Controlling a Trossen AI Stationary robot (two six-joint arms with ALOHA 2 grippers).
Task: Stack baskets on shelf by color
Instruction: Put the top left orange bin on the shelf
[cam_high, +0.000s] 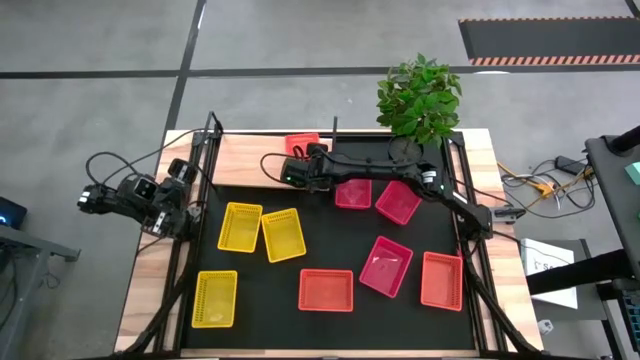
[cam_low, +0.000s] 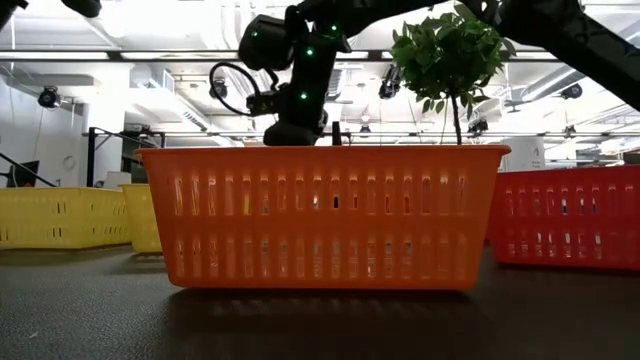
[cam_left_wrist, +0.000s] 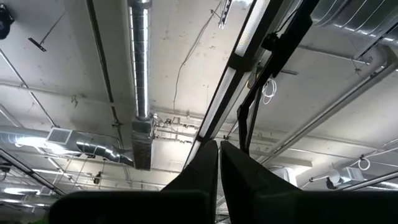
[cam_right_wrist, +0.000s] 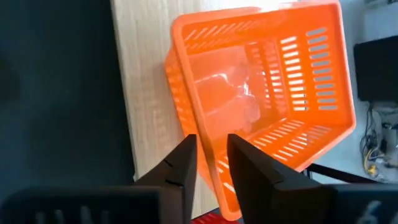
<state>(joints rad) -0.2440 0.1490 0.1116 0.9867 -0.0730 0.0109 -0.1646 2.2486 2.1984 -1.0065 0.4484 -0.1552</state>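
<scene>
One orange basket (cam_high: 302, 145) rests on the light-wood shelf (cam_high: 250, 152) at the table's far side, seen from close up in the right wrist view (cam_right_wrist: 261, 93). My right gripper (cam_right_wrist: 211, 152) reaches over it, slanting down, fingers apart astride the basket's wall. Three yellow baskets (cam_high: 240, 226), two more orange ones (cam_high: 326, 290) and three pinkish-red ones (cam_high: 386, 265) lie on the black mat. My left gripper (cam_left_wrist: 219, 152) is shut at the table's left edge, pointing up at the ceiling and holding nothing. My right gripper stands astride the orange basket's side wall near a corner (cam_right_wrist: 202, 149), one finger inside and one outside, coming slanting down from the table's right side. Whether the fingers touch the wall, I cannot tell. The basket's bottom rests on the shelf.
A potted plant (cam_high: 420, 95) stands at the far edge, right of the shelf. Two pinkish-red baskets (cam_high: 353, 192) lie under my right arm. In the low view an orange basket (cam_low: 325, 215) fills the foreground. Bare shelf runs left of the orange basket.
</scene>
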